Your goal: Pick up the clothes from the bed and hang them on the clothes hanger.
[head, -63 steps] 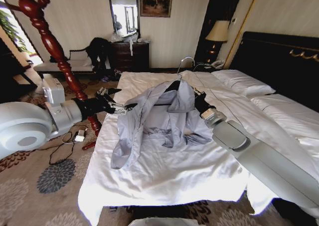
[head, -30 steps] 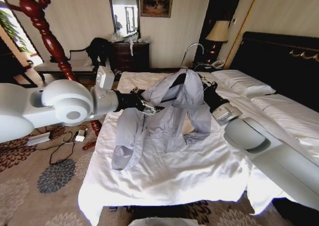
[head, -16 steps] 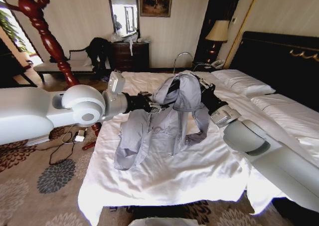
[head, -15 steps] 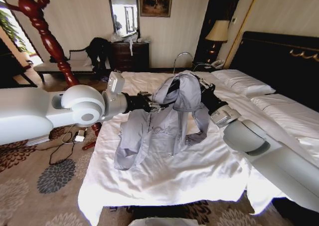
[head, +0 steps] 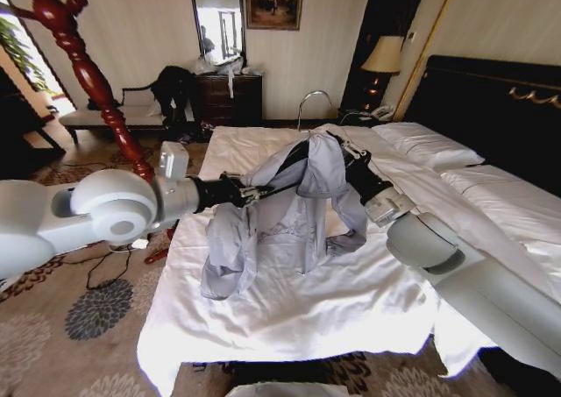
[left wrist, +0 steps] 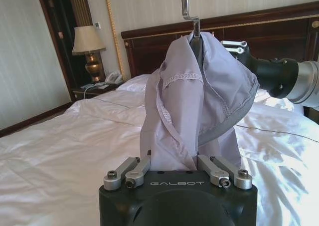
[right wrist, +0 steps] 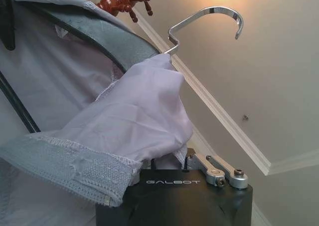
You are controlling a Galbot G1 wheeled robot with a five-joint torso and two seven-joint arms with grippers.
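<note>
The clothes, a light grey-blue shirt, hang draped over the black clothes hanger, whose silver hook rises above the collar. One sleeve trails down onto the white bed. My left gripper reaches in from the left and is shut on the shirt's near shoulder; the left wrist view shows the fabric running down between its fingers. My right gripper is shut on the far shoulder. In the right wrist view the cloth bunches over it beneath the hanger and hook.
A dark-red wooden coat stand rises at the left, beside the bed. Cables and small items lie on the patterned carpet. Pillows and the black headboard are at the right. A lamp and a dresser stand at the back wall.
The left arm has drawn back to the left and its gripper has just shut on the shirt's shoulder. Hanger and hook have shifted slightly left. The shirt stays lifted off the bed.
</note>
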